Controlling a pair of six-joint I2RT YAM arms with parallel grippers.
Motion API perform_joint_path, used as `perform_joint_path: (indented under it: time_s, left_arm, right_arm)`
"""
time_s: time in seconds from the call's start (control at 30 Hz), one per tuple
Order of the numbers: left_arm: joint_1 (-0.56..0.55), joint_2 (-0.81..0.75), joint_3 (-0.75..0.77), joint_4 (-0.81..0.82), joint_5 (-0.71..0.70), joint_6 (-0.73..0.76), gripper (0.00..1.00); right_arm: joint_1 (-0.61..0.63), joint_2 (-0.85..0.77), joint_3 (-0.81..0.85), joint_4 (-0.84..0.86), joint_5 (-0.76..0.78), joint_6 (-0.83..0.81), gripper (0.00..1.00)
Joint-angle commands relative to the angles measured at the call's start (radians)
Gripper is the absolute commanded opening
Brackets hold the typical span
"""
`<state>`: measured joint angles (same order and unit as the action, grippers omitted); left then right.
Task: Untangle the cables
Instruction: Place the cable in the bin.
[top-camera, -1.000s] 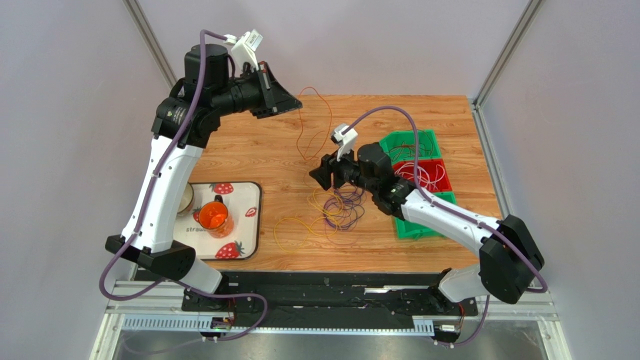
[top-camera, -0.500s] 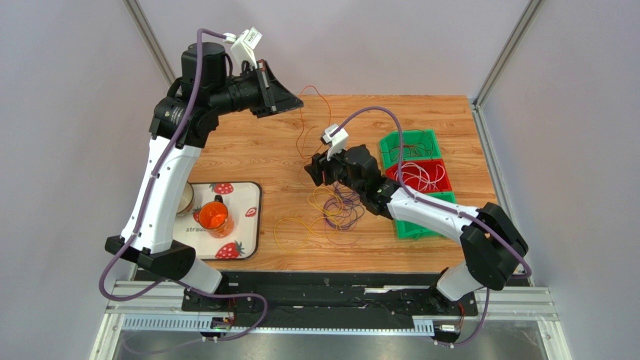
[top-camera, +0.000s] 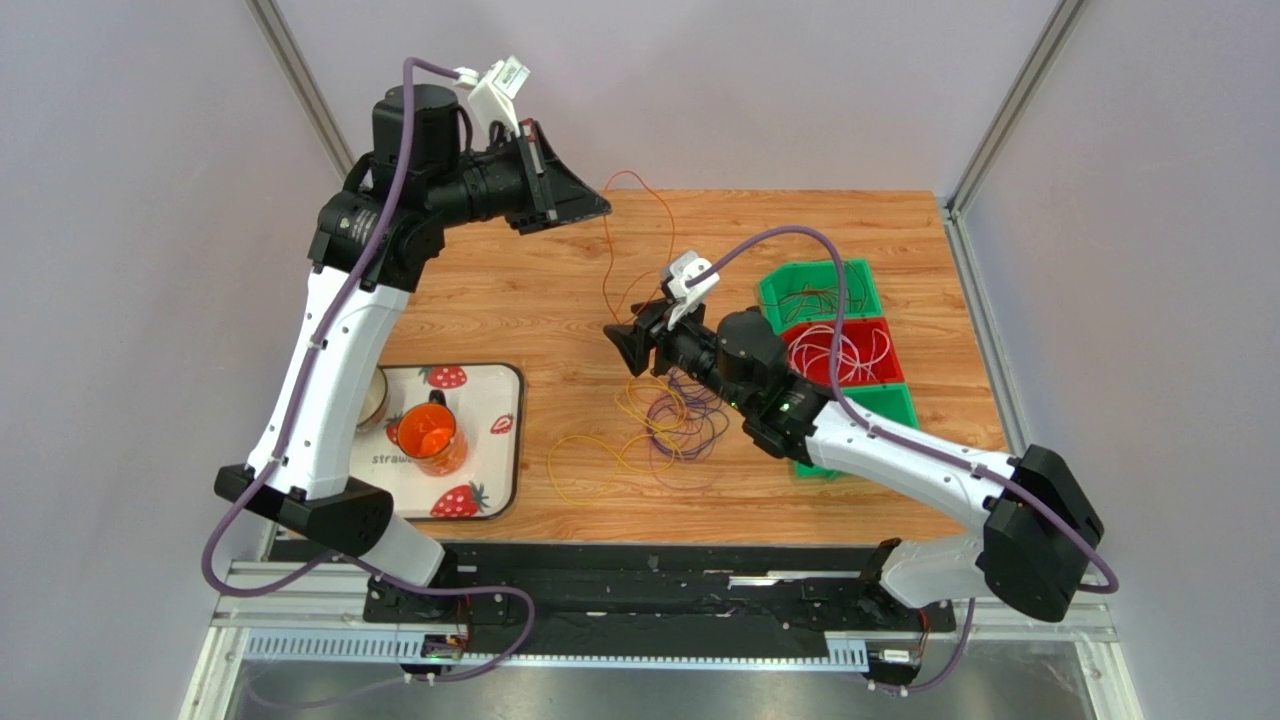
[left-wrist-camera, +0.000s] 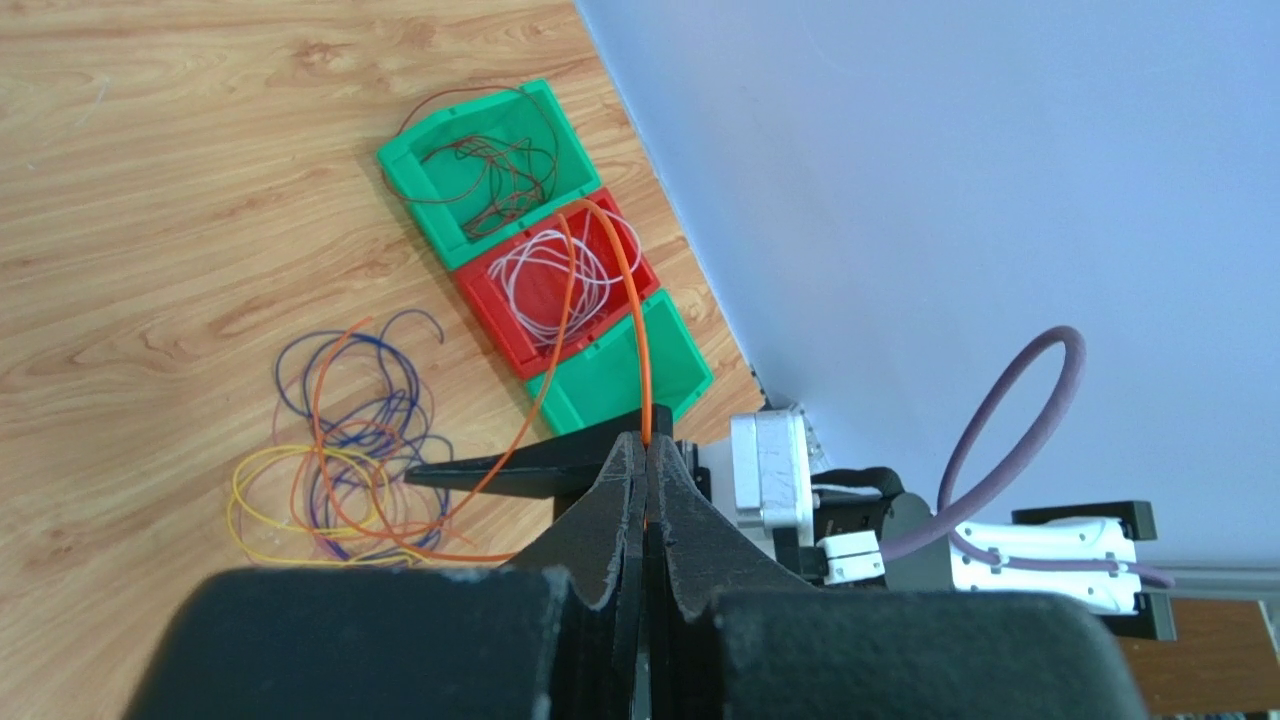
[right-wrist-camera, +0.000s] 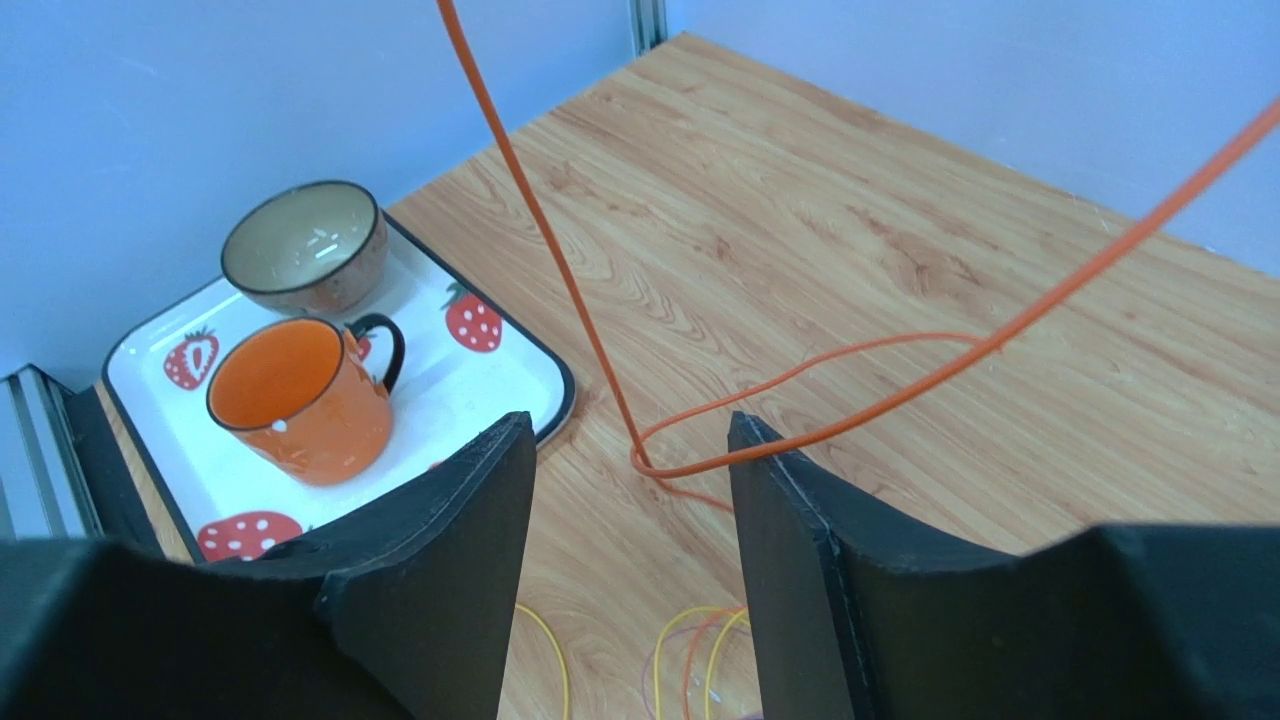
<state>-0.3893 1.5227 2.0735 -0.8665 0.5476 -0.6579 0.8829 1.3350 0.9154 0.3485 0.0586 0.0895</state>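
Cables (top-camera: 679, 426) in purple, orange and yellow lie in a loose heap on the wooden table (top-camera: 511, 300), just left of a row of three bins. One orange strand (left-wrist-camera: 637, 342) rises out of the heap to the left gripper (left-wrist-camera: 649, 450), which hangs high over the far side of the table with its jaws pressed together on the strand. The right gripper (right-wrist-camera: 631, 450) hovers well above the table, just beyond the heap, jaws spread. The lifted strand loops across the gap between them, and whether it touches either finger cannot be told.

The far green bin (left-wrist-camera: 451, 150) holds dark strands and the red bin (left-wrist-camera: 519, 353) white ones. The right arm covers much of the near green bin (top-camera: 887, 399) in the top view. At the near left a strawberry tray (top-camera: 504, 435) carries an orange mug (top-camera: 427, 432) and a bowl (right-wrist-camera: 301, 248), which the left arm half hides from above. In the right wrist view the fingers cut off all of the heap except a few yellow arcs.
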Motion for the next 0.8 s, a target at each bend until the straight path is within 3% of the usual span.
perform_joint_path:
  time_s: [0.0,0.33,0.47,0.6,0.77]
  left_arm:
    - [0.007,-0.013,-0.026,0.072,0.029,-0.035,0.0]
    - [0.007,-0.027,-0.056,0.096,0.051,-0.055,0.0]
    - [0.007,-0.033,-0.07,0.103,0.052,-0.058,0.0]
    - [0.007,-0.035,-0.093,0.115,0.055,-0.062,0.0]
    - [0.007,-0.038,-0.118,0.158,0.063,-0.092,0.0]
  right_arm:
    - [0.007,0.019,0.011,0.058,0.037,0.009,0.53]
    - [0.013,0.095,0.062,0.086,0.104,0.022,0.46]
    - [0.016,0.082,0.05,0.11,0.158,0.048,0.34]
    - [0.018,0.064,0.036,0.133,0.153,0.056,0.35]
    - [0.027,0.053,0.023,0.142,0.107,0.067,0.43]
